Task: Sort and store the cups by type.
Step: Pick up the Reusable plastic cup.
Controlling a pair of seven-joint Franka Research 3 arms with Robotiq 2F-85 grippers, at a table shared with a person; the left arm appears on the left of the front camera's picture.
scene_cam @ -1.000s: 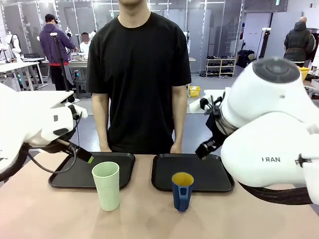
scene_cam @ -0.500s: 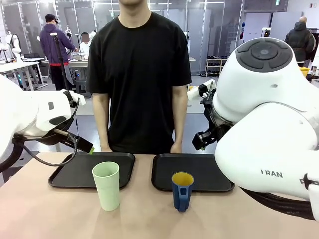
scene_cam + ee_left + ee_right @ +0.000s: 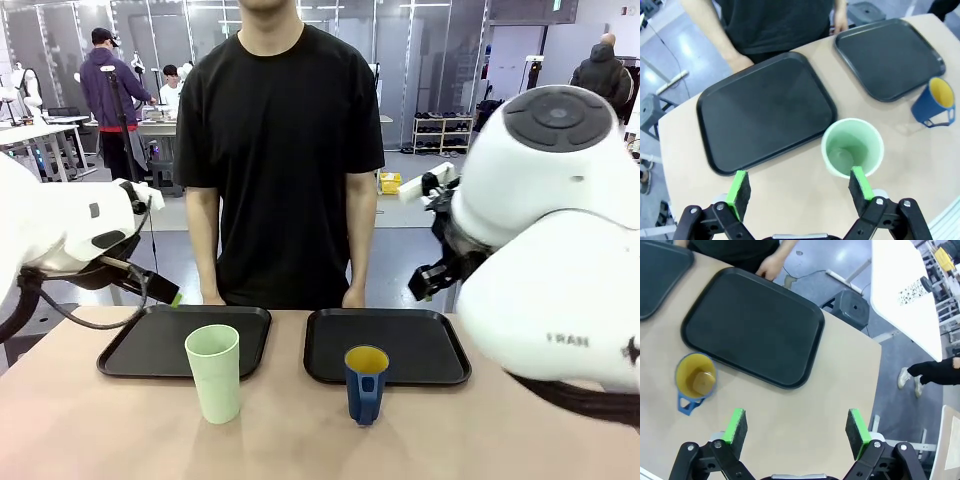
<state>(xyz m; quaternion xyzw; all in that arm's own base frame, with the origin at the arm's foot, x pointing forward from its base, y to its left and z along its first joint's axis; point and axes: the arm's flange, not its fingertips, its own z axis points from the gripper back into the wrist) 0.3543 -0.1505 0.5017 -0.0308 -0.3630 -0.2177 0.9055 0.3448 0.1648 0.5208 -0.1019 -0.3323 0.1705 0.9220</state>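
Both arms hang above the counter and neither holds anything. My left end effector has its green pads spread wide. My right end effector is just as wide apart.

The tall pale green plain tumbler stands upright on the counter, just short of the near edge of the left-hand black tray. In the left wrist view it sits under one finger, not between the two. I would slide that arm sideways until the rim is centred in the gap, then lower it. I would close on the wall below the rim with a light squeeze, since a thin wall may flex.

The shorter dark blue cup with the yellow inside stands upright just before the right-hand black tray, well off to one side of the right fingers. Its handle faces me, so I would grip across the body and clear of the handle.

Beyond the trays, the person's hands rest at the counter's far edge. I would set each cup down short of them.
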